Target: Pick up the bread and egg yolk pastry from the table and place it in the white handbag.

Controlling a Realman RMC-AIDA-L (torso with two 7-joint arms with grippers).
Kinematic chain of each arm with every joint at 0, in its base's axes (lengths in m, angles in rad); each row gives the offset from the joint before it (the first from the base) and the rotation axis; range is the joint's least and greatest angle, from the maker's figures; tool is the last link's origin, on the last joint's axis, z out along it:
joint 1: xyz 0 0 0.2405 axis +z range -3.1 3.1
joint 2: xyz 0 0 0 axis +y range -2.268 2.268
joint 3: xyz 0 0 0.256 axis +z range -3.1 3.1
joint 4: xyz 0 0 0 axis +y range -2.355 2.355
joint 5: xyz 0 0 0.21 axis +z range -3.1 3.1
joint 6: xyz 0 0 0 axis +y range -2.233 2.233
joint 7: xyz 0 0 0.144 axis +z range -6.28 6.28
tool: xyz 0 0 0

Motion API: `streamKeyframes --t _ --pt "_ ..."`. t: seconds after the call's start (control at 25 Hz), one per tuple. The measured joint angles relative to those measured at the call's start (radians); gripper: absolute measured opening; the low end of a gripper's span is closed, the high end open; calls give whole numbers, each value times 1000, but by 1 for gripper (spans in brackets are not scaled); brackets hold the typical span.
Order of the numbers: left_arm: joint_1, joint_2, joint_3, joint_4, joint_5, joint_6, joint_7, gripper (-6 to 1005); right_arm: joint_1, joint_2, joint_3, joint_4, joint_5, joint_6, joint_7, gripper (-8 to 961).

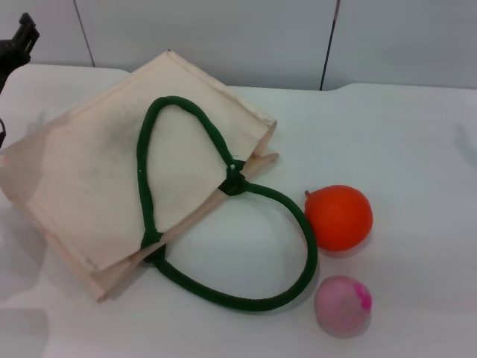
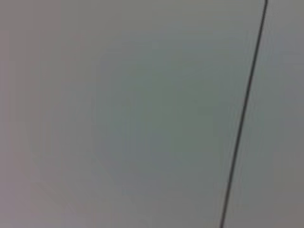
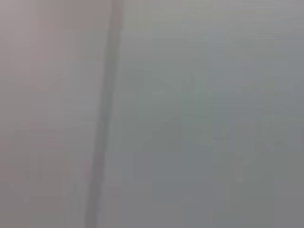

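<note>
On the white table [image 1: 417, 134], the white handbag [image 1: 89, 179] lies flat on its side, its mouth turned toward the round orange fruit [image 1: 339, 216] and its two dark green rope handles [image 1: 223, 246] splayed out, one across the cloth, the other looped on the tabletop. Beside the orange fruit sits a mauve egg-shaped toy with a pink top [image 1: 343, 304], just outside the handle loop.

Neither the bread nor the egg yolk pastry shows anywhere on the table; whether they sit inside the bag cannot be told, since its interior is hidden. By that reading, the placing may be finished or nearly so, and what remains is likely only a check or a retreat.

Only a dark part of the left arm [image 1: 19, 41] shows at the far corner, well apart from the bag; whether the left gripper is spread or pressed together cannot be told. The right gripper is out of sight, and both wrist views show only blank grey wall with a dark seam.
</note>
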Motion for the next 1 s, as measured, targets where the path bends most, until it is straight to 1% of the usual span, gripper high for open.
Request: streamKeyframes --t 0.08,0.16,0.28,0.44,0.6,1.0 --pt "2 -1 1 -30 -60 -23 50 780 -3 0 0 42 69 -8 -23 865" --pt "7 0 5 -55 -102 -37 62 779 -11 -2 1 88 132 -3 -28 865" --pt "15 1 4 -67 -106 -43 60 778 -13 -5 1 116 156 -1 -28 865" --pt "42 0 1 -77 -112 -72 55 777 -25 -5 1 122 161 0 -28 865" --pt "49 -1 1 -98 -114 -97 50 775 -35 -5 1 122 163 -2 -20 865" --pt "62 -2 1 -100 -116 -137 51 772 -37 -4 3 126 165 -11 -15 865"
